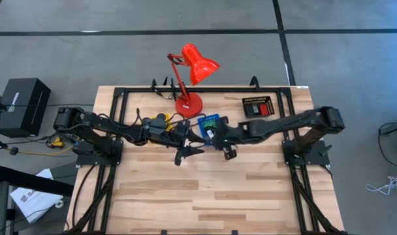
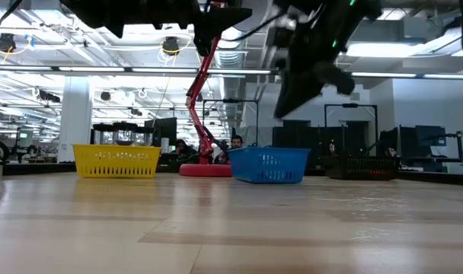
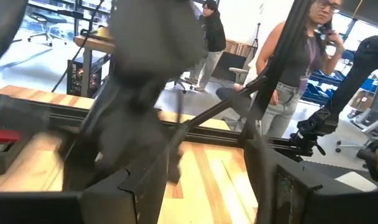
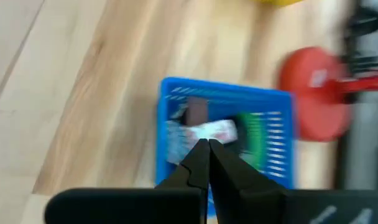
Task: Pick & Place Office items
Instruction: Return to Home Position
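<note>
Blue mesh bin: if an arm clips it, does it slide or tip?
Probably slides: the blue bin sits low and wide, flat on the wooden table. Likely light, since its walls are open mesh and it holds only a few small items. Tipping seems unlikely.

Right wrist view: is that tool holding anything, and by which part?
Nothing. The right tool is shut and empty; the blue tray lies beyond it.

The mesh tray (image 4: 239,93) is bright blue, and in it lie a green piece (image 4: 251,134), a brown piece (image 4: 197,111) and a pale silvery piece (image 4: 215,130) (too blurred to show any pattern). The desk lamp (image 1: 200,65) is red all over. A second tray (image 2: 117,161) is yellow, a third tray (image 1: 258,106) black with red inside. The table (image 1: 218,196) is pale wood in plank stripes, and the right gripper (image 4: 207,146) is black.
</note>
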Robot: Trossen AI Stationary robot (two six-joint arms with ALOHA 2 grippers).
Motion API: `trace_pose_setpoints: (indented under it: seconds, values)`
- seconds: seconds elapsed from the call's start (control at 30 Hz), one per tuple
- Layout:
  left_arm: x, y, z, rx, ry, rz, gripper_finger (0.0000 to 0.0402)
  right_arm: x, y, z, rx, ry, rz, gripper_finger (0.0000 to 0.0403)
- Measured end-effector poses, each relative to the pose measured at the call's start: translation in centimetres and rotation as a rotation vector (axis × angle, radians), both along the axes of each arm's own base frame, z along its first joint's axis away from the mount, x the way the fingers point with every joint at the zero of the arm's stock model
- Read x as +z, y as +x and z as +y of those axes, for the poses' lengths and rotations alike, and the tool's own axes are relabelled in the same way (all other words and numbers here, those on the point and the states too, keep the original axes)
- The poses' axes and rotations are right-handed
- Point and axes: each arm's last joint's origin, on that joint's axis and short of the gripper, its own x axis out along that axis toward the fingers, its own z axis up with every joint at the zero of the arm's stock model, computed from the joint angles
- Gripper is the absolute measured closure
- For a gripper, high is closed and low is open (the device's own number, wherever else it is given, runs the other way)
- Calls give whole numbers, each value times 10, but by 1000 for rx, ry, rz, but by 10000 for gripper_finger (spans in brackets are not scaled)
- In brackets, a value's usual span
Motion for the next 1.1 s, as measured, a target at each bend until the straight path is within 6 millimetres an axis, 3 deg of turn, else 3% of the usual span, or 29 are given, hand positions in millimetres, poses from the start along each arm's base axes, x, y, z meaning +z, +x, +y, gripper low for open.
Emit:
trace_pose_setpoints:
  seconds: [0.2,0.33,0.53,0.73,1.1]
  values:
    - [0,0,-1,3,0,-2,198,49,-29,10,-93,29,-190,403]
    - [0,0,-4,-9,79,-15,203,62,-53,19,-118,97,-276,403]
    - [0,-1,-14,-44,208,-44,236,57,-89,35,-110,192,-334,403]
    - [4,-1,-18,-54,230,-81,265,48,-119,40,-134,300,-419,403]
    - [8,-3,-26,-76,224,-134,294,35,-133,44,-107,397,-563,403]
